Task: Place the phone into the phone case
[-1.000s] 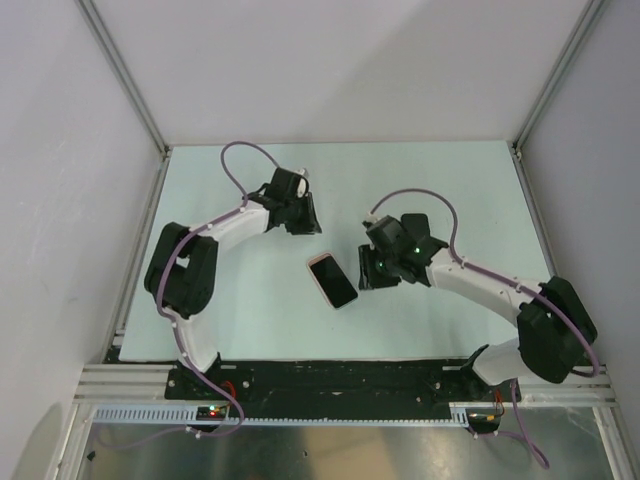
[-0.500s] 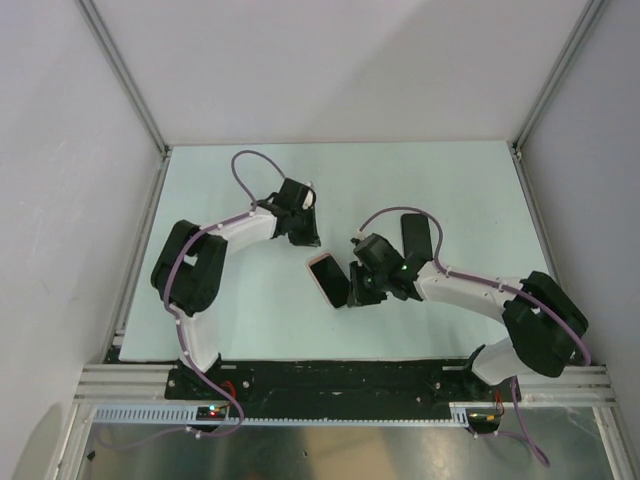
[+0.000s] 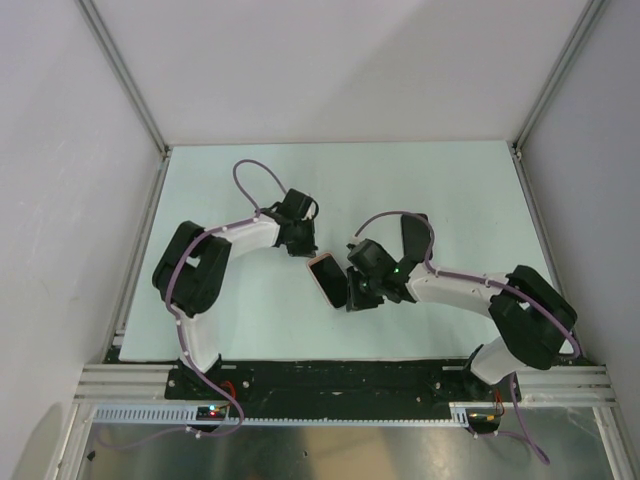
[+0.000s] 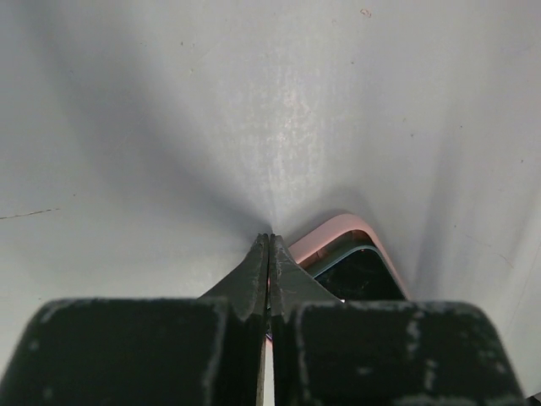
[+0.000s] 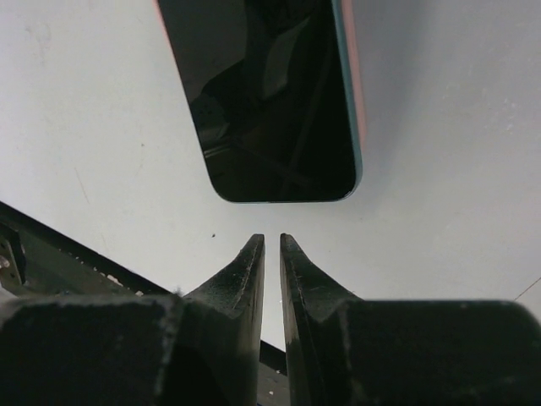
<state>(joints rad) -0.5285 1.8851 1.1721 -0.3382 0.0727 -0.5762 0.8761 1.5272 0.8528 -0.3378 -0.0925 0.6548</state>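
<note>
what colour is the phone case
Salmon pink. The phone case shows best in the left wrist view, its rim curving round the dark phone's corner.

The black slab-shaped glass-fronted phone (image 3: 334, 285) lies in the thin salmon-pink rectangular phone case (image 4: 336, 230), near the middle of the pale flat table (image 3: 450, 190). The left gripper (image 3: 308, 250) sits at the case's far-left corner. The right gripper (image 3: 352, 297) is just off the phone's near-right end, not touching it.

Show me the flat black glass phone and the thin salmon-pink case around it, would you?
Flat black glass phone (image 5: 270, 93): right wrist view, middle of its dark screen.
Thin salmon-pink case (image 4: 336, 228): left wrist view, on its rounded corner rim.
</note>
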